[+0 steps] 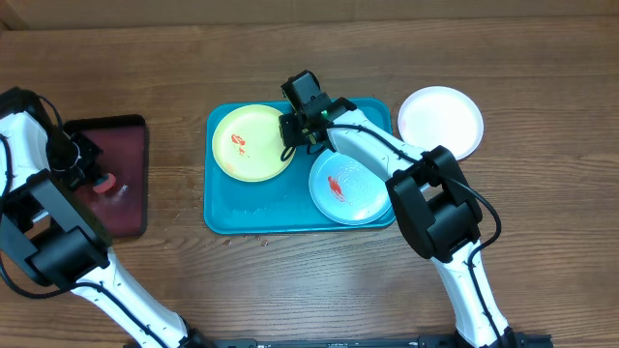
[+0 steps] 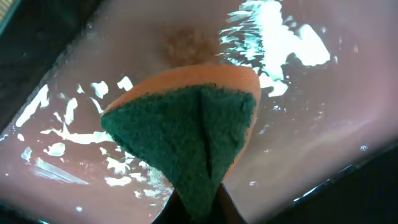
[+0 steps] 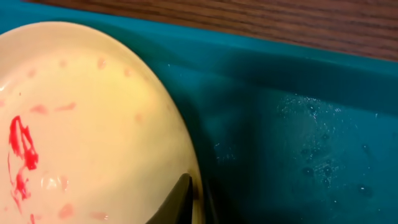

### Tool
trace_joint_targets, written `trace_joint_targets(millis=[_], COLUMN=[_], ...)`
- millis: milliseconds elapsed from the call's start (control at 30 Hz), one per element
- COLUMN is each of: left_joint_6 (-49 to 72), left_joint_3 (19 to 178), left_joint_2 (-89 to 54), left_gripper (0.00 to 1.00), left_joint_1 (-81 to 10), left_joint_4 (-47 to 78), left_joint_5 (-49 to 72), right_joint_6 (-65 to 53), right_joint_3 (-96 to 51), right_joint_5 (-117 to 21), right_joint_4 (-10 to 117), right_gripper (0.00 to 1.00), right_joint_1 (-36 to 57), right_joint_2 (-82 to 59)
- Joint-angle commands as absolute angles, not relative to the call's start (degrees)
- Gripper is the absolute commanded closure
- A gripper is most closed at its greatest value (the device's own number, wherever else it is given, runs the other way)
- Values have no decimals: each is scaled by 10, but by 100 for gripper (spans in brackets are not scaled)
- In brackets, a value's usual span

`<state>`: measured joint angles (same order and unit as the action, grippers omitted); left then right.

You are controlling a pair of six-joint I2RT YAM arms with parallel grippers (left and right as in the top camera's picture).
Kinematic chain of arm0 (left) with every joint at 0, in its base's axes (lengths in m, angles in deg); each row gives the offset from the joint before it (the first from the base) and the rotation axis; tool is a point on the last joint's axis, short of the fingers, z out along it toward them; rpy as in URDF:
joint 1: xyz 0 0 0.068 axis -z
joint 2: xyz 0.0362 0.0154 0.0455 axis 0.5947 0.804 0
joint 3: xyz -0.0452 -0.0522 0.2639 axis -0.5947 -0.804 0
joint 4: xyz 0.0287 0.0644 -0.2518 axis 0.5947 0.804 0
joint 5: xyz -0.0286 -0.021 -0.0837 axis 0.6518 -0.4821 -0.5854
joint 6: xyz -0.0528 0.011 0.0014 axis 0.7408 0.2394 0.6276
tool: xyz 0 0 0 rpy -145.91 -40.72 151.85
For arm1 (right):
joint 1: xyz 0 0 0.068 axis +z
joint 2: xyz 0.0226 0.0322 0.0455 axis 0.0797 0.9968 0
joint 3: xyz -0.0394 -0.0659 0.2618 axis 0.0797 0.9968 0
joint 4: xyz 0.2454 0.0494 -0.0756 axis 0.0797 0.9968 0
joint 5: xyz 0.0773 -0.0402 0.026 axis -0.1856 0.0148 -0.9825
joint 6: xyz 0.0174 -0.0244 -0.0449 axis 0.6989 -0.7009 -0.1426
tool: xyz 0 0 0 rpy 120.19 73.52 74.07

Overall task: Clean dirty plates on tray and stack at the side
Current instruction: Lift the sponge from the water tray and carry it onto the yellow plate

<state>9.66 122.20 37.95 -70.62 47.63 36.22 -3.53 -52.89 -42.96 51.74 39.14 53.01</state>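
The right pincer (image 1: 298, 133) (image 3: 194, 202) is clenched on the rim of the yellow plate (image 1: 247, 145) (image 3: 81, 124), at the plate's 3 o'clock edge as seen from overhead. In the wrist view one fingertip lies on the plate's inner face and the other sits just outside the rim.

This plate lies flat in the tray (image 1: 222, 208) (image 3: 298, 124), filling its 10 o'clock part, and carries a red smear (image 1: 239, 145) (image 3: 22, 155) with fainter pink marks around it. The blue plate (image 1: 360, 198) lies at the tray's 4 o'clock corner, also smeared red in the middle. Its 12 o'clock edge is covered by the right arm, which crosses the tray from 5 o'clock. The yellow and blue plates sit near each other; I cannot tell whether their rims touch. The white plate (image 1: 440, 121) rests on the bench (image 1: 290, 290), off the tray at 2 o'clock and just beside its corner. Water beads dot the tray floor next to the yellow plate.

The left pincer (image 1: 92, 176) (image 2: 199, 211) grips a sponge (image 1: 106, 182) (image 2: 186, 137), orange with a green scouring face, folded between the fingers. It hangs over the maroon tray (image 1: 121, 213) (image 2: 323, 124), which sits at 9 o'clock from the turquoise one, well apart, and shines with wet patches. A few small specks lie on the bench by the turquoise tray's 6 o'clock edge.
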Motion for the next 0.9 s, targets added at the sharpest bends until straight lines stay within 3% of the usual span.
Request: trace_joint_targets(millis=[0,300,467,867], left_joint_6=[96,90,46,4], left_joint_3=[1235,1235,1236,1236], left_joint_2=[389,389,389,375], left_gripper=[96,96,96,96], left_joint_1=[-702,-696,-683,-570], left_joint_4=[485,515,523,509], left_joint_5=[352,347,268,249], right_joint_6=[-36,-36,-36,-17], right_joint_3=[-515,-512,-512,-512], right_joint_5=[-409,-409,-409,-409], right_joint_4=[520,533,537,542], right_gripper=[96,96,96,96], right_joint_1=[390,390,390,397], right_joint_2=[543,544,544,544])
